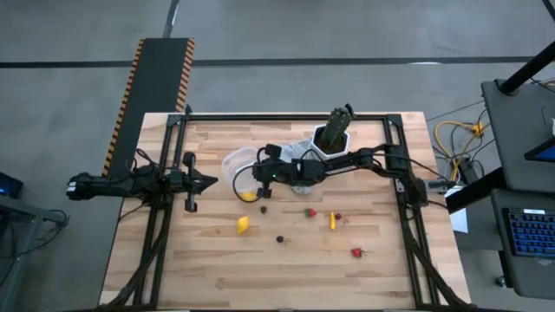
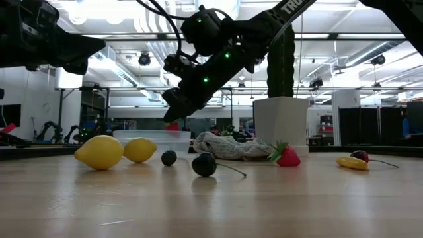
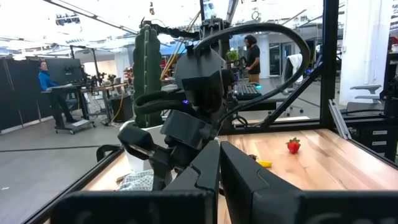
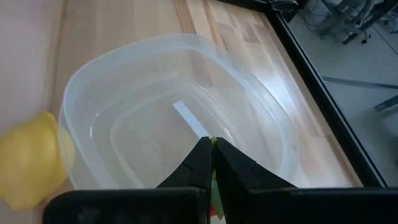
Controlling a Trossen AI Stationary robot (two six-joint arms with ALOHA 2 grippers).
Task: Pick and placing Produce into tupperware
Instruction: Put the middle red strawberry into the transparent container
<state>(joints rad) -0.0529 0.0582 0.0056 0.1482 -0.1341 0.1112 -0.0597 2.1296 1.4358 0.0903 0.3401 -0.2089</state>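
The right gripper (image 4: pixel 212 163) is hovering above the tupperware (image 4: pixel 180 118), its jaws pinched narrow on a small red strawberry piece (image 2: pixel 173 126). By my reading the placing step is underway; the next move calls for opening over the container's middle. One lemon (image 4: pixel 31 165) is lying just beside the tupperware's rim. The left gripper (image 1: pixel 208 182) is waiting well apart from the tupperware, jaws closed on nothing, above the worktop (image 1: pixel 208 260).

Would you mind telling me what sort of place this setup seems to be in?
Most likely a robotics lab or workshop. A wooden table in a black frame carries two robot arms, a computer workstation stands beside it, and people work at desks under industrial ceiling lights.
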